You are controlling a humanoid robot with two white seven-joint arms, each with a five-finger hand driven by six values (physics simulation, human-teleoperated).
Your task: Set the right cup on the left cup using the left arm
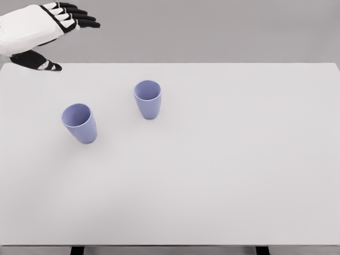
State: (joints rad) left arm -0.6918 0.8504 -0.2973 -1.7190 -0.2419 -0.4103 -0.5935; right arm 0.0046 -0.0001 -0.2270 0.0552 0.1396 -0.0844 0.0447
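Two lavender-blue cups stand upright on the white table (223, 175). The left cup (79, 123) is at the left of the table, the right cup (147, 99) a little farther back and nearer the middle. My left hand (58, 32) hovers at the upper left, above the table's far left corner. Its fingers are spread, the thumb hangs below, and it holds nothing. It is well apart from both cups. The right arm does not show.
The table's far edge runs across at the top, its front edge along the bottom with two dark legs showing beneath. Behind the table is a plain grey backdrop.
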